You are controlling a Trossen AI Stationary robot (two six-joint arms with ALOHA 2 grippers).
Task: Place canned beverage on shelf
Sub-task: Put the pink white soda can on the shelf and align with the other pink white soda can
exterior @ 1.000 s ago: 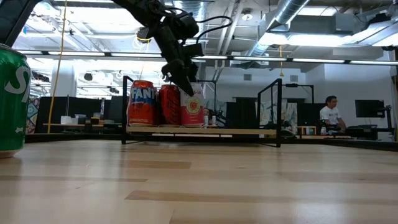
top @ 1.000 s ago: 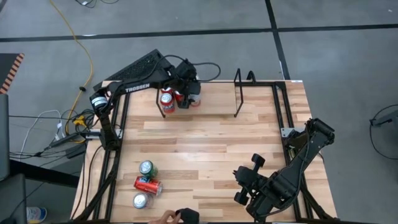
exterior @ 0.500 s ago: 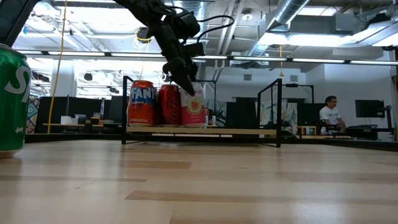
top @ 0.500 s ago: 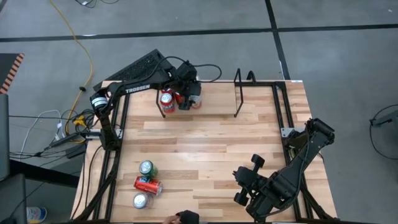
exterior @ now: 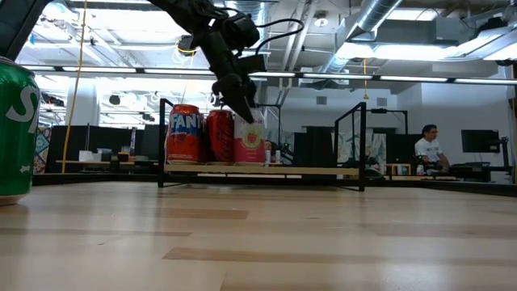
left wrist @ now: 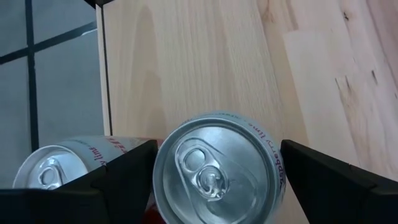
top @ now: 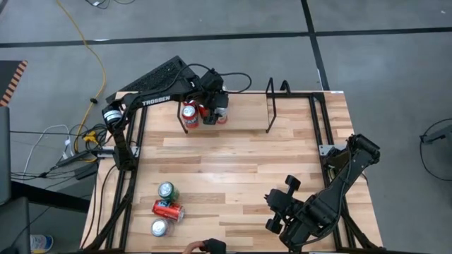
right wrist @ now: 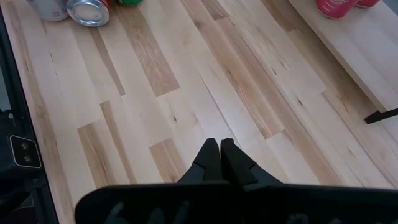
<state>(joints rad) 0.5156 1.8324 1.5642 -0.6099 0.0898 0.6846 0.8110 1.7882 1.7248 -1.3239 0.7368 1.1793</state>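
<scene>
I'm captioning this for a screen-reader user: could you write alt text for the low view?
The dark left gripper reaches down from above around a pink can, third in a row beside an orange Fanta can and a red can on a low black wire shelf. A green can looms near the camera.

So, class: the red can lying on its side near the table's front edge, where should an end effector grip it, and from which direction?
Grip the red can across its round body, coming straight down from above. It lies flat between two upright cans, so its ends and sides offer poor access.
</scene>
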